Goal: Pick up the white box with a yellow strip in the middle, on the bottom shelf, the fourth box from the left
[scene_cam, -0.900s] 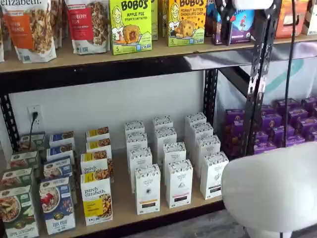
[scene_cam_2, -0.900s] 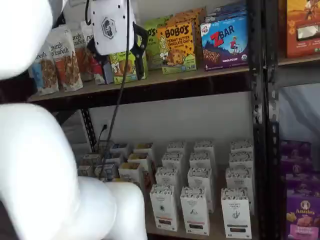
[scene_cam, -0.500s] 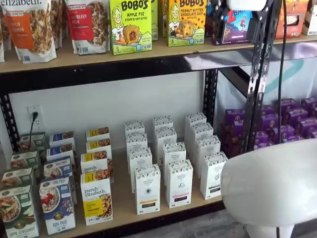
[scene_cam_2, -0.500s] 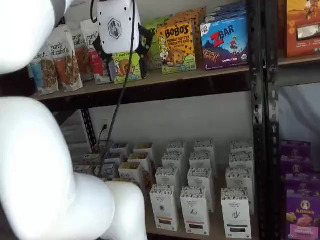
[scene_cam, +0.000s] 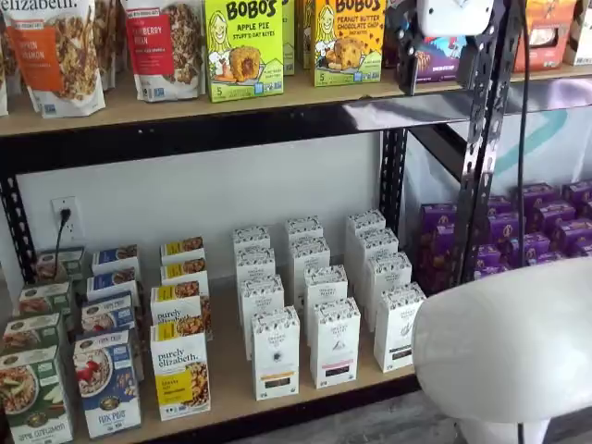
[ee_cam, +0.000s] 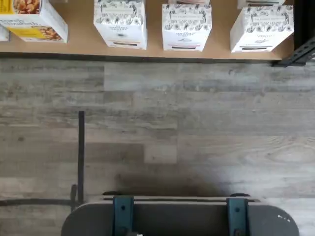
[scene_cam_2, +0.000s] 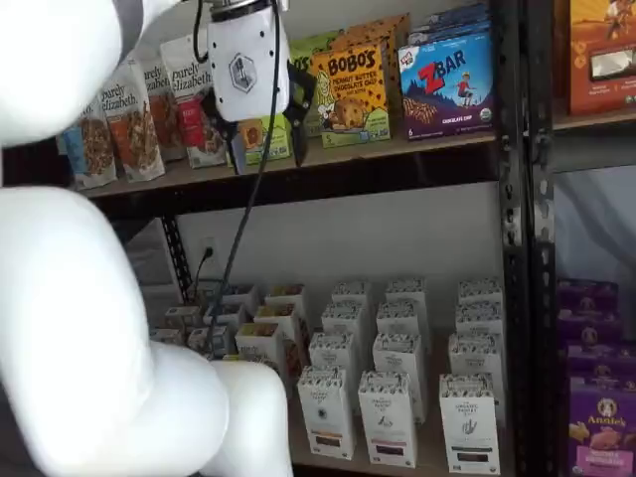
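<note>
The white box with a yellow strip [scene_cam: 276, 352] stands upright in the front row of the bottom shelf [scene_cam: 231, 393], right of a purely elizabeth box [scene_cam: 180, 375]. It also shows in a shelf view [scene_cam_2: 326, 411] and in the wrist view [ee_cam: 120, 22], seen from above. Similar white cartons [scene_cam: 335, 341] stand beside and behind it. My gripper [scene_cam: 437, 63] hangs high in front of the upper shelf, far above the box. It shows in both shelf views, here too [scene_cam_2: 261, 137]. Its fingers are open with a plain gap and hold nothing.
The upper shelf carries Bobo's boxes [scene_cam: 244, 48] and granola bags [scene_cam: 57, 51]. A black metal upright [scene_cam: 481, 148] and purple boxes [scene_cam: 541, 227] stand to the right. My white arm [scene_cam: 509, 347] fills the foreground. The wrist view shows grey wood floor [ee_cam: 197, 128] and the dark mount [ee_cam: 179, 216].
The gripper has come down a little and shifted sideways in front of the upper shelf, staying open. The boxes have not moved.
</note>
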Controlling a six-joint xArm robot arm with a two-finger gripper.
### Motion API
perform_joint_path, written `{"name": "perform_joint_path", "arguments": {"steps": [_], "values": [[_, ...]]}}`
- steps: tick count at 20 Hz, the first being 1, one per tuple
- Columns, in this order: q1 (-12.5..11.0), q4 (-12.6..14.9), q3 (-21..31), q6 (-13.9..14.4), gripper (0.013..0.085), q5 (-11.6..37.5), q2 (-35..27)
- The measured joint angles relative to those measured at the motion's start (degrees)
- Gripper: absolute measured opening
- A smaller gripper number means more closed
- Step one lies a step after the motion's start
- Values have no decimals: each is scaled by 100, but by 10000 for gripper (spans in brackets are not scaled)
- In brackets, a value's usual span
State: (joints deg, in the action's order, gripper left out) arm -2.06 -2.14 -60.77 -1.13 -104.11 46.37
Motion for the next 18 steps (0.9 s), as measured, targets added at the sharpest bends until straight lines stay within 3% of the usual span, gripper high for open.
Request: {"name": "perform_joint_path", "arguments": {"steps": [11, 18], "values": [[271, 42, 924, 246, 850, 779, 90], [670, 90, 1593, 631, 850, 1273, 62]]}}
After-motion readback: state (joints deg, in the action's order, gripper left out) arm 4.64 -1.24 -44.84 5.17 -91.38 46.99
